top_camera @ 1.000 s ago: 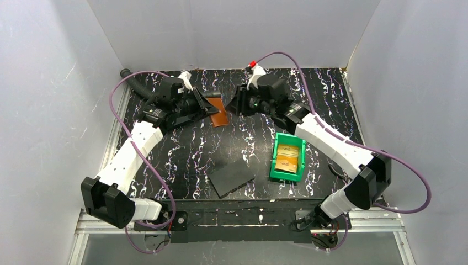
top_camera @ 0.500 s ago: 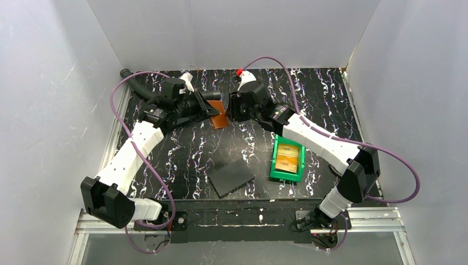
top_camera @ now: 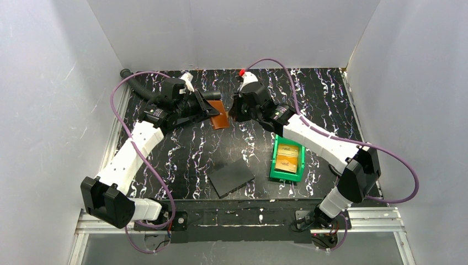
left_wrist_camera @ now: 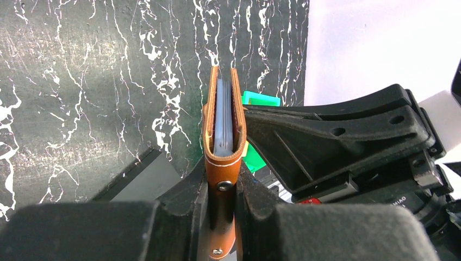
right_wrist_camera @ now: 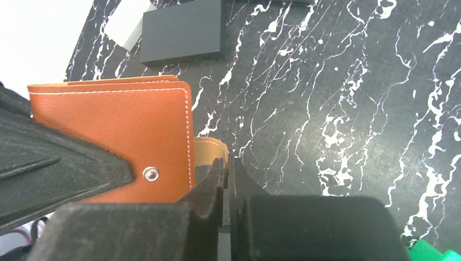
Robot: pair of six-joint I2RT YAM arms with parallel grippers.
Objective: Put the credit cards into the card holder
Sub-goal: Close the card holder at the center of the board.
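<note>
Leather-soft, light and floppy, the card holder [left_wrist_camera: 238, 122] is held up over the table's [top_camera: 331, 94] far middle, the left gripper [left_wrist_camera: 223, 182] clamping its fold end, the right gripper [right_wrist_camera: 228, 168] pinching its thin snap tab [right_wrist_camera: 209, 149], likely the best hold for opening.

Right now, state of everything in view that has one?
card holder: folded, snap undone, card edges inside, held on edge.
left gripper: shut on card holder.
right gripper: shut at the snap tab; grip unclear.
green bin: holds orange-yellow cards.
dark slab: flat on table.
</note>
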